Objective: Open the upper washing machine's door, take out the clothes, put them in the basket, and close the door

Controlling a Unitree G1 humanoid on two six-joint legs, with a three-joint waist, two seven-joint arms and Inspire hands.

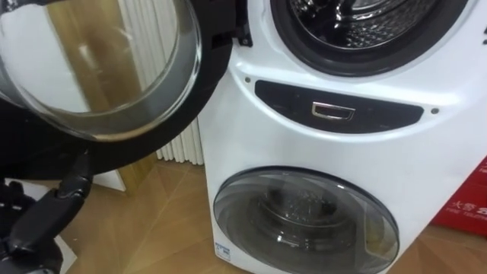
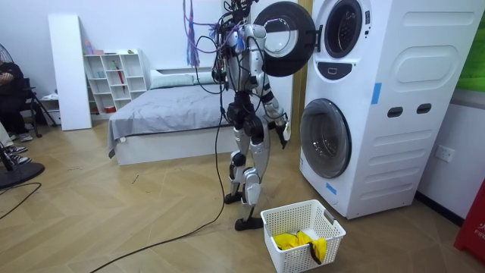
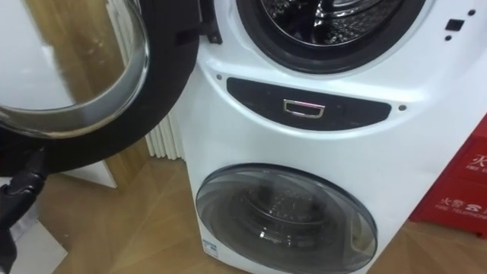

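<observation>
Item 1. White stacked washing machine (image 1: pixel 304 144), two drums. The robot stands facing it in the room view, with the bed (image 2: pixel 167 106) behind it at 9 o'clock.

Item 2. Upper door (image 1: pixel 99 68): black ring with a glass bowl, swung wide open at 10 o'clock in the eye views.

Item 3. Upper drum (image 1: pixel 365 23): mouth open at 1 o'clock, ribbed steel wall showing.

Item 4. Dark control panel (image 1: pixel 289 103) between the drums, with a small silver-framed rectangle, dark inside; whether it shows any figures cannot be told.

Item 5. Lower door (image 1: pixel 304 221): closed, smoked glass.

Item 6. Labels: blue-and-white sticker (image 1: pixel 223 251) at 7 o'clock of the lower door; red carton (image 1: pixel 468 198) with white characters at 4 o'clock.

Item 7. Left hand (image 1: pixel 34 224): dark, at 7 o'clock under the upper door's rim. It seems to reach upward, but how the fingers are set cannot be told.

Item 8. Yellow clothes (image 2: pixel 299 241): lying in the white basket (image 2: pixel 282 254) on the floor, at 5 o'clock of the robot's feet.
</observation>
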